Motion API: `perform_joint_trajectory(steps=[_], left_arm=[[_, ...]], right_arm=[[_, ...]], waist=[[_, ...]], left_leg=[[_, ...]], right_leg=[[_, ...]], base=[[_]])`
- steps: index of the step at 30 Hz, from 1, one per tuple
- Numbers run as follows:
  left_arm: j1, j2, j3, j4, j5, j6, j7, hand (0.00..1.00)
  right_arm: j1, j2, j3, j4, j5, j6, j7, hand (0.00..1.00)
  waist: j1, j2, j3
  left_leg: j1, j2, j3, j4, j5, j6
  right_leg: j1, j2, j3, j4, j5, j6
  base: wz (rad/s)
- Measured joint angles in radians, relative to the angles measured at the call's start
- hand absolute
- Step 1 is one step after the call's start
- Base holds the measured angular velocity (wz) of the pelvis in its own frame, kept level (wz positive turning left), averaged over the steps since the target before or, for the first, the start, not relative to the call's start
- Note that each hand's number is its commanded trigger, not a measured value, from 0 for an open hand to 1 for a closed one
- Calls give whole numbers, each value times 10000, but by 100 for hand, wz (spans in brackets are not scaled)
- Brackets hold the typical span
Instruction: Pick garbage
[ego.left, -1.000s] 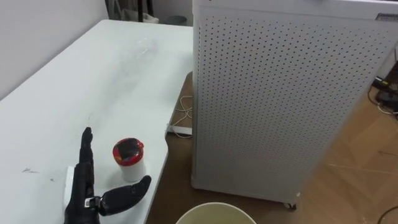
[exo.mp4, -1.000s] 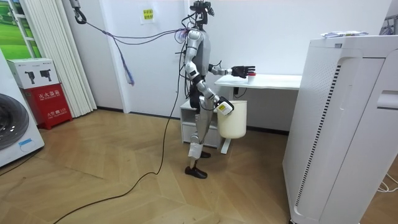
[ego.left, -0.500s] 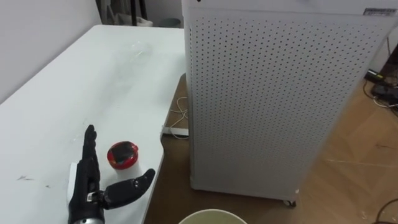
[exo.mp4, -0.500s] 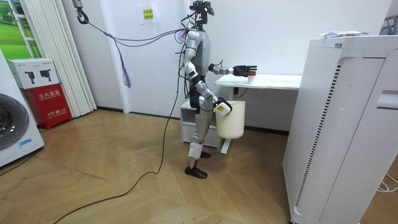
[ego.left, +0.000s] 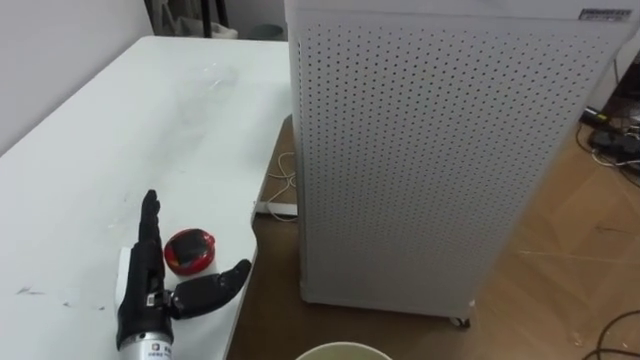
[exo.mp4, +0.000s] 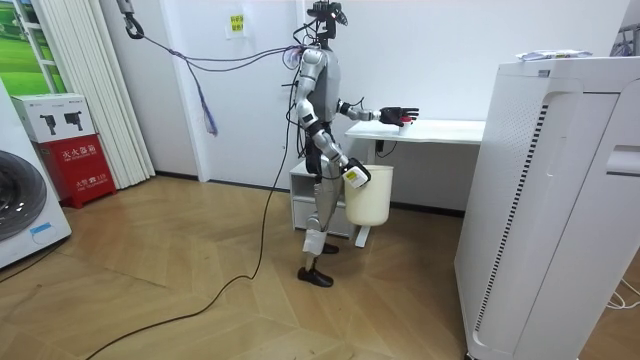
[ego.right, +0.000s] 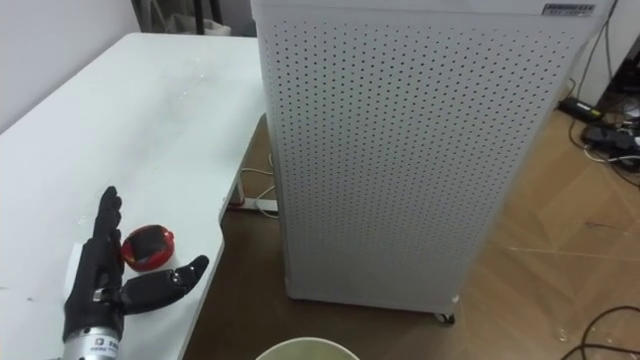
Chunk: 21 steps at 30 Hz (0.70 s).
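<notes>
The small round red-topped container (ego.left: 190, 252) is seen on the white table (ego.left: 90, 150), lying between the straight fingers and spread thumb of the released left hand (ego.left: 143, 298).

The table (ego.left: 90, 140) is plain white. The cup (ego.left: 190, 251) has a red lid (1 darker patch on top), and the left hand (ego.left: 147, 293) beside it is black. The cabinet (ego.left: 430, 150) is white, dotted with an even grid of small holes. The floor (ego.left: 570, 250) is brown wood, the bin (exo.mp4: 370, 200) cream.
</notes>
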Motion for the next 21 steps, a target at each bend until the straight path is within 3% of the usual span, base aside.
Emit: perform_joint_trajectory(steps=[3, 4, 5, 6, 7, 11, 21], left_arm=[[-4, 0, 0, 57, 0, 38, 0, 0], [-25, 1, 1, 58, 1, 63, 0, 8], [-50, 0, 1, 58, 0, 94, 0, 56], [-66, 1, 1, 58, 1, 122, -1, 74], [-91, 0, 1, 58, 1, 186, -1, 100], [-121, 1, 7, 57, 1, 270, -5, 100], [-185, 0, 0, 53, 10, 410, -28, 100]], right_arm=[[13, -6, 2, 0, -4, 0, 0, 100], [19, -6, 7, 0, -4, 0, 1, 100], [24, -6, 8, 0, -4, 1, 1, 100], [27, -6, 8, 0, -4, 1, 1, 100], [34, -6, 9, 0, -4, 1, 2, 100], [148, -5, 29, 0, -5, 3, 8, 100], [318, -6, 87, 0, -28, 145, 15, 100]], waist=[[-4, -1, -7], [-4, -1, -11], [-4, 4, -20], [-4, 7, -26], [-5, 12, -45], [1, 0, -84], [5, -9, -81]], left_leg=[[5, -1, 1, 0, 0, 0], [5, -1, 1, 1, 0, 0], [6, -1, 1, 2, 0, 0], [9, -1, 1, 2, 0, 0], [12, -1, 1, 4, 0, 0], [65, -2, 6, -10, 0, 0], [165, -16, 14, -128, 1, 1]], right_leg=[[2, 3, 27, -6, 0, 0], [4, 2, 26, -6, 0, 0], [7, 2, 27, -6, 0, -1], [9, 2, 28, -6, 0, -1], [11, 3, 30, -5, 1, -1], [45, 2, 44, -2, 1, -2], [49, 11, 120, 0, 1, -2]], base=[[0], [0], [0], [0], [0], [0], [-2]])
